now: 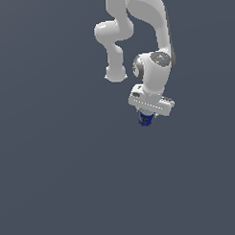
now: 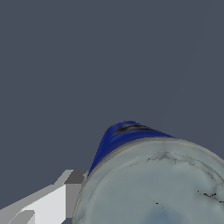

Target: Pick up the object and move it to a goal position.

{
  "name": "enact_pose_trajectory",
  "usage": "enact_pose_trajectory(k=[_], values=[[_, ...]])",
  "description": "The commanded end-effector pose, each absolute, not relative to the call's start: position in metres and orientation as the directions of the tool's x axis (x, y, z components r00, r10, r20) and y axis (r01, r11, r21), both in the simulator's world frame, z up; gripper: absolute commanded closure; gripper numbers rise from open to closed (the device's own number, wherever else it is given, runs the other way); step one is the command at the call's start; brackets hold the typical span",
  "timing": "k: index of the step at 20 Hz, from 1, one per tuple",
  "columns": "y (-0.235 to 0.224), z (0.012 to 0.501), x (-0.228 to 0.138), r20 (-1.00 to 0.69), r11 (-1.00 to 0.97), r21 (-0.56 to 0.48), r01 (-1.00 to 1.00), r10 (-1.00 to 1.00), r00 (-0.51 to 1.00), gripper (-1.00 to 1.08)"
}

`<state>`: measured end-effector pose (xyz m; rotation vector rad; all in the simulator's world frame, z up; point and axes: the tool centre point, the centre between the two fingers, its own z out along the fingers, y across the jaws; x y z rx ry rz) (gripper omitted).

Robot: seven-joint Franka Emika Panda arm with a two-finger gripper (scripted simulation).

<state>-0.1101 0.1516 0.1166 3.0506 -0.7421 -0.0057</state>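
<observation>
End effector (image 1: 146, 117) gripped the can (image 1: 145, 119) by its blue sides. Judged rigid, light, smooth-walled; side grip near top seemed soundest.

Small can-like object (image 1: 145, 119) (image 2: 148, 175), dark blue body, pale grey-green mottled round top, is held upright in the white gripper (image 1: 147, 114), mostly hidden.

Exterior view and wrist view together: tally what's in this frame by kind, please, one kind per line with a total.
Cans: 1, the blue can with a pale mottled top, seen close up in the wrist view
Robot arms: 1, white
Grippers: 1, the white gripper holding the can
Total: 3
</observation>
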Motion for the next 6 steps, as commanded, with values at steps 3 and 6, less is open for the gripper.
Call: enact_pose_trajectory(k=[3,6], values=[[0.1633,0.1214,-0.1208,0.000,-0.887,0.000,-0.461,-0.461,0.887,1.08],[0.1654,0.1219,-0.1228,0.000,-0.887,0.000,-0.461,-0.461,0.887,1.08]])
